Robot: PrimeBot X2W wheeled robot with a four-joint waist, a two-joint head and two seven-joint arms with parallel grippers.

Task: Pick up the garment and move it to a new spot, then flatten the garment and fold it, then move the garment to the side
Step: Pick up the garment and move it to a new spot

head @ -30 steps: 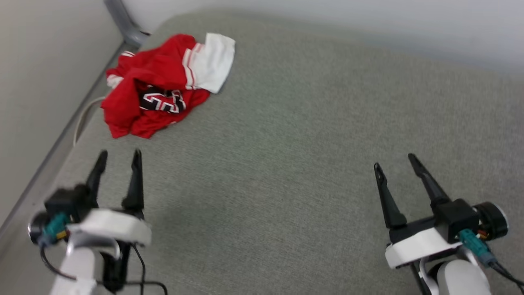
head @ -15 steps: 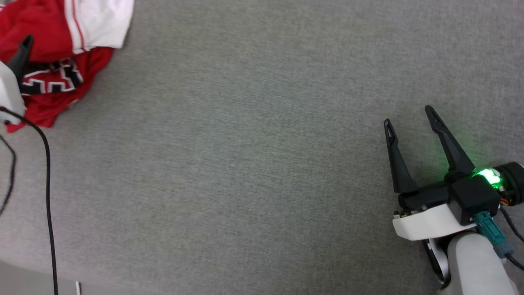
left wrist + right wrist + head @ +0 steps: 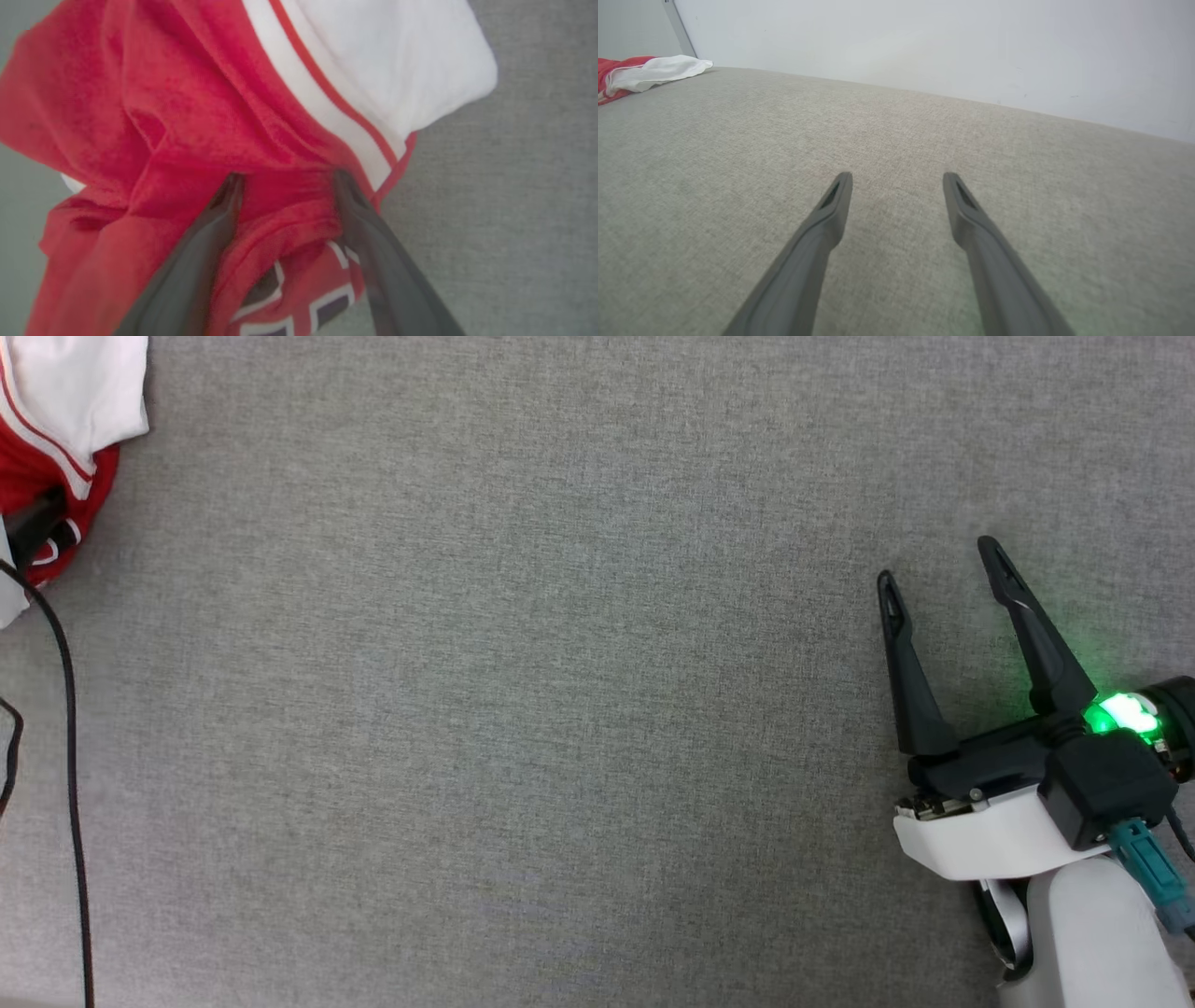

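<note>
My left gripper (image 3: 285, 179) is nearer: jaws wide, straddling a fold of the red jersey (image 3: 187, 116) at twelve o'clock; right gripper (image 3: 938, 565), jaws open, empty, well apart.

R gripper (image 3: 936, 561): jaws apart, nothing btwn them. Bare grey surface (image 3: 523, 691) ahead of its tips and out to its left, so wide room to pass. Far ahead the surface ends at a pale wall (image 3: 924, 46). Only bulk that side is the garment (image 3: 56, 420), well off to its far left. L gripper (image 3: 287, 177): crumpled folds right at both tips and btwn the spread fingers, prob touching (view blurry). Open surface to its right. Black cable (image 3: 70, 728) trails behind L claw
</note>
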